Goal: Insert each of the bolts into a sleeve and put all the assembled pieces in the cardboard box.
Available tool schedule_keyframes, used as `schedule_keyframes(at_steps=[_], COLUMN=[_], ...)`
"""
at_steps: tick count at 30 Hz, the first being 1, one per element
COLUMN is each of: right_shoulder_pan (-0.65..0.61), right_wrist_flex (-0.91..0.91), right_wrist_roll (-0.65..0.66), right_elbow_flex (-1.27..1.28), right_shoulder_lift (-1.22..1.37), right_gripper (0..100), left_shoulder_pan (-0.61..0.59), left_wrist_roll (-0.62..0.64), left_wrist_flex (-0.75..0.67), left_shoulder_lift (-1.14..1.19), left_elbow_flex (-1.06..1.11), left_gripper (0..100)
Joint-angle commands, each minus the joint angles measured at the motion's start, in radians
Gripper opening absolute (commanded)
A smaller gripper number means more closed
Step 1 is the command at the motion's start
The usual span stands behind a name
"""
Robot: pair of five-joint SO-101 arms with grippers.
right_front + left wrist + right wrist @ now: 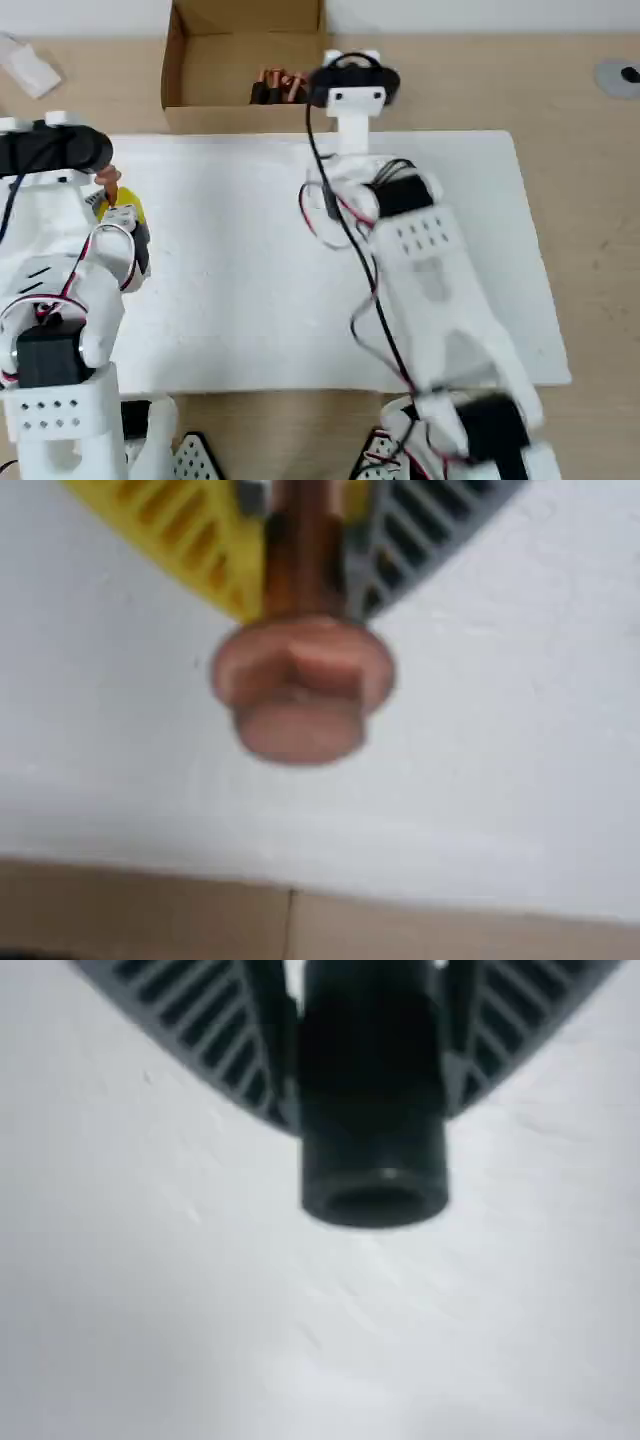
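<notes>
At the mat's (250, 290) 9 o'clock, left gripper (305, 590) is clamping a bolt (300, 690) by its shank; right gripper (370, 1090), near 12, is gripping a sleeve (373, 1165), bore exposed, likely for mating.

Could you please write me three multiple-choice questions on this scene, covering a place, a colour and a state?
1. Where do the copper-and-black pieces lie? A a blue tray; B the open brown cardboard box; C a glass jar.
2. What colour is the flanged metal bolt in the left gripper? A silver; B copper; C black.
3. The right gripper is: A open; B shut on a bolt; C shut on the black cylindrical sleeve.
Answers: B, the high view shows them inside it; B, its head is copper; C, the sleeve sits clamped.
</notes>
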Motion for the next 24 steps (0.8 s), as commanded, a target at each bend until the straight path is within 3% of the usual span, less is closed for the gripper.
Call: schedule_keyframes(at_steps=[1,6,15,20,24], right_shoulder_pan=[-0.053,-0.110,-0.185,-0.197,-0.202], right_wrist_flex=[0.002,-0.020,-0.199,-0.276,-0.293], right_wrist_roll=[0.092,0.236,0.241,0.241,0.315], right_elbow_flex=[-0.016,0.153,0.671,0.871,1.010], right_shoulder_lift=[-0.236,-0.527,-1.009,-1.211,-1.334], right_gripper=[0.9,0.9,0.9,0.9,0.9], left_shoulder_pan=[0.009,0.014,0.025,0.167,0.315], left_wrist_roll=[0.009,0.005,0.003,0.008,0.008], left_wrist_flex=[-0.029,-0.029,-0.029,-0.026,-0.029], left_shoulder_lift=[-0.018,-0.018,-0.018,-0.018,-0.018], left_elbow_flex=[-0.086,-0.089,-0.087,-0.087,-0.087], left_gripper=[1,1,1,1,1])
